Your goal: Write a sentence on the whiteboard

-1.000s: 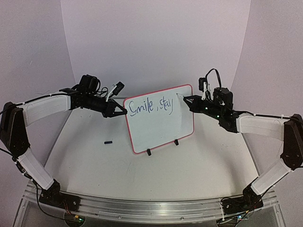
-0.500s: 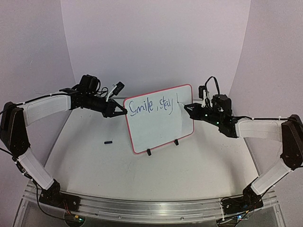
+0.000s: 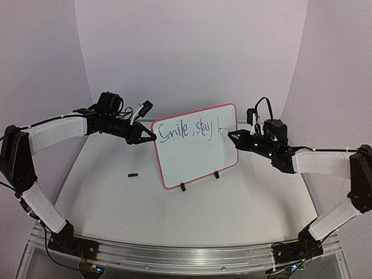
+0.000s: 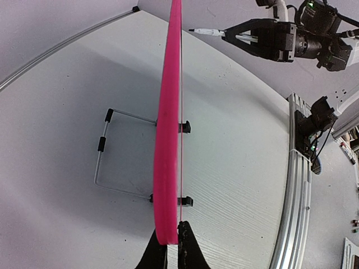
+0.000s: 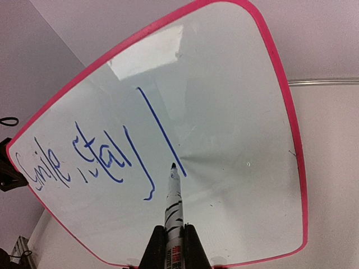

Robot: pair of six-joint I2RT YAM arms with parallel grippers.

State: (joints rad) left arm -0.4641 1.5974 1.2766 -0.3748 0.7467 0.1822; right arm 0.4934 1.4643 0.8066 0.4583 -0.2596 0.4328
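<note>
The black-and-white marker pen, clamped between the fingers of the right gripper, points lengthwise at the red-framed white whiteboard, its tip at lower centre beside the foot of the rightmost stroke of the blue handwritten sentence. Bare board lies frame-right. The left gripper pinches the board's left edge, mid-frame overhead.

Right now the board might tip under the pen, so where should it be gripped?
The whiteboard's thin pink side rim, approached edge-on from the left arm's side: it stands nearly upright on clip feet, so only that rim fits between jaws.
</note>
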